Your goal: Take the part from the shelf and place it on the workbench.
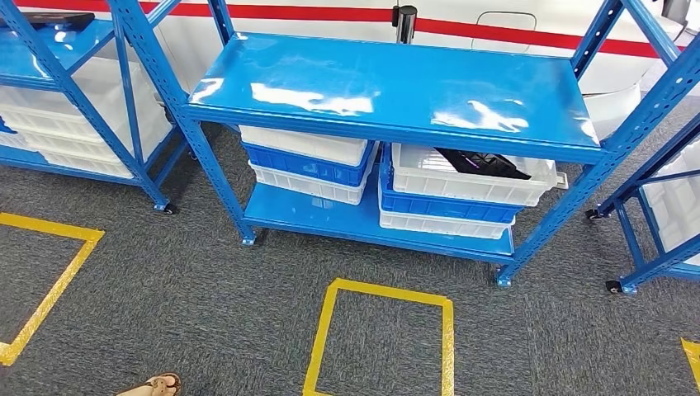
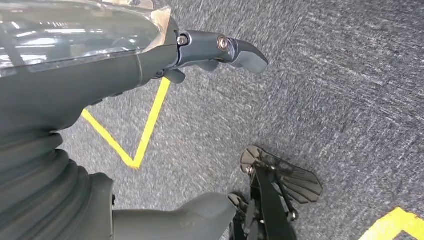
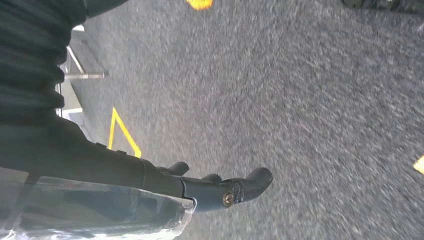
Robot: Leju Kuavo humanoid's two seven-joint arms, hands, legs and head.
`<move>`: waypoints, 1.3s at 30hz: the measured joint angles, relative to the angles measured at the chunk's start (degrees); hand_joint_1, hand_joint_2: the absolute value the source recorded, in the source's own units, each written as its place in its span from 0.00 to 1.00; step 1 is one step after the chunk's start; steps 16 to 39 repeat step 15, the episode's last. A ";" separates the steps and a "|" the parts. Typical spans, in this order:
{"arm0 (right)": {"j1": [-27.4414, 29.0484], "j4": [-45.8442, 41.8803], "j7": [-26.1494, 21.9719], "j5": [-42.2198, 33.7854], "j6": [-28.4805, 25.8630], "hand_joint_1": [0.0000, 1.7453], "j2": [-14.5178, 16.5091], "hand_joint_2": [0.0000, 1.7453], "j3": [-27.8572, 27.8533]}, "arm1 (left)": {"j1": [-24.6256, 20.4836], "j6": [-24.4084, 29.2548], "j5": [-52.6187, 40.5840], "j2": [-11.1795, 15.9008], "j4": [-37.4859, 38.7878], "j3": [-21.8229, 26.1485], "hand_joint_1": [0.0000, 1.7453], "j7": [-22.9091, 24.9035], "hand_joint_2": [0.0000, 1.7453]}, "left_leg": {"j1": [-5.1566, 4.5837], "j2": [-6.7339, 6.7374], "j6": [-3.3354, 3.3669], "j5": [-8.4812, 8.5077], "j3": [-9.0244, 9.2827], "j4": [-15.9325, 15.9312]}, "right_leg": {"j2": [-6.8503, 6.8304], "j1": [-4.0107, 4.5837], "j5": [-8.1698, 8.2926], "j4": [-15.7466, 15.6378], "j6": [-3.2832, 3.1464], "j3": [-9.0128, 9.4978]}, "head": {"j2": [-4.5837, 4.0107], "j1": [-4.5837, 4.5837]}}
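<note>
In the head view a blue two-level shelf (image 1: 388, 91) stands ahead of me. On its lower level, at the right, a black part (image 1: 483, 163) lies in the top white bin (image 1: 470, 180) of a stack. My left hand (image 2: 215, 50) hangs over the grey carpet with its fingers stretched out and holds nothing. My right hand (image 3: 225, 190) also hangs over the carpet, fingers slightly curved and apart, holding nothing. Both hands are far from the shelf.
White and blue bins (image 1: 309, 161) are stacked at the lower left of the shelf. More blue racks stand at the left (image 1: 74, 99) and right (image 1: 660, 206). A yellow tape square (image 1: 384, 338) marks the carpet before the shelf. A person's sandalled foot (image 1: 157, 384) shows at the bottom left.
</note>
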 joint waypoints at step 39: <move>3.35 -3.72 -4.90 -7.08 10.54 0.00 -2.19 0.00 -6.41 | 3.86 -3.31 15.15 2.95 -3.28 -22.90 0.00 3.50 0.00 | -0.01 0.00 0.02 -0.02 -0.03 0.00 | 0.00 0.00 0.00 -0.01 0.00 0.02 | 0.00 0.01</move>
